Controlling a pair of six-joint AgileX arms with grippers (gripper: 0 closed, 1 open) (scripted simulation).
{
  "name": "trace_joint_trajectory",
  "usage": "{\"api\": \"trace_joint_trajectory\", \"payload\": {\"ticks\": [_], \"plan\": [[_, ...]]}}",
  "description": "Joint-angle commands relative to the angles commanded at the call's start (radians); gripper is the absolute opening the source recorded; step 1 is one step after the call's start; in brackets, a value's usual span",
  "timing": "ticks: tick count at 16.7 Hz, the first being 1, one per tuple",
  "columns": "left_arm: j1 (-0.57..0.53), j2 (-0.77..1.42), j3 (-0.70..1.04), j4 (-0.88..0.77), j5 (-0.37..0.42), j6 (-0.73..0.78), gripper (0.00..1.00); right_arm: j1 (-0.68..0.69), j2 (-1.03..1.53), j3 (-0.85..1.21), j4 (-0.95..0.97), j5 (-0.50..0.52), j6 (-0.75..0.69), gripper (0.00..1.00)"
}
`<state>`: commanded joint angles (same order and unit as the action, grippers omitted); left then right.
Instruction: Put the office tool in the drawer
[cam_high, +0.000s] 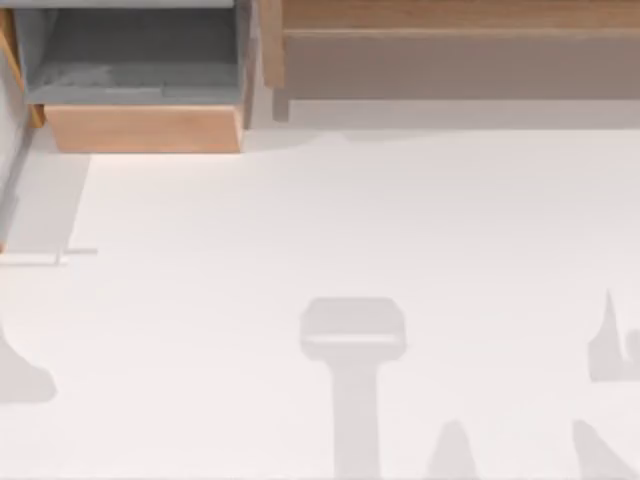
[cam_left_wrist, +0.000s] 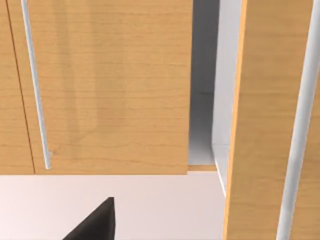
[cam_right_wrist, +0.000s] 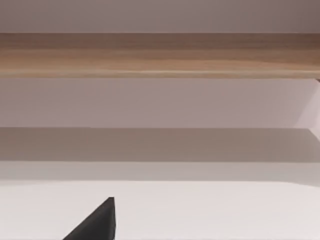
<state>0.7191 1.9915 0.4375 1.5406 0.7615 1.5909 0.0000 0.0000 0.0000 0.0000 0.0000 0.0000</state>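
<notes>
You are working toward getting the stapler into the drawer (cam_high: 143, 128), which is sitting pulled open at the far left corner of the table (cam_high: 300, 220), its grey inside facing up behind the tan front panel. Just to its right the long wooden shelf (cam_high: 450, 60) is running along the back edge; don't mistake it for the target.

Where the stapler is lying I cannot tell, so you are probably at the stage of finding it before any pickup.

Your left gripper (cam_left_wrist: 95, 222) is pointing at a wooden panel (cam_left_wrist: 110, 85) with a thin silver handle (cam_left_wrist: 35, 85), close in front of it. Your right gripper (cam_right_wrist: 95, 222) is facing the shelf (cam_right_wrist: 160, 52) across bare table. Whether either pincer is open or closed, I cannot tell.

To do this well, I'd suggest:
- confirming the stapler's place before committing an arm;
- using the arm nearer to it;
- gripping it across its narrow sides, since the rounded top will likely be slipping under a top-down pinch;
- carrying it high enough to be clearing the front panel, then lowering it into the grey inside before letting go.
</notes>
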Motion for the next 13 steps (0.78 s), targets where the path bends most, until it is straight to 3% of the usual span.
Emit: {"api": "trace_joint_trajectory", "payload": {"ticks": [12,13], "plan": [[-0.06,0.031,0.078,-0.046,-0.06,-0.001,1.0,0.0,0.0,0.0,0.0,0.0,0.0,1.0],[-0.06,0.031,0.078,-0.046,-0.06,-0.001,0.92,0.0,0.0,0.0,0.0,0.0,0.0,1.0]]}}
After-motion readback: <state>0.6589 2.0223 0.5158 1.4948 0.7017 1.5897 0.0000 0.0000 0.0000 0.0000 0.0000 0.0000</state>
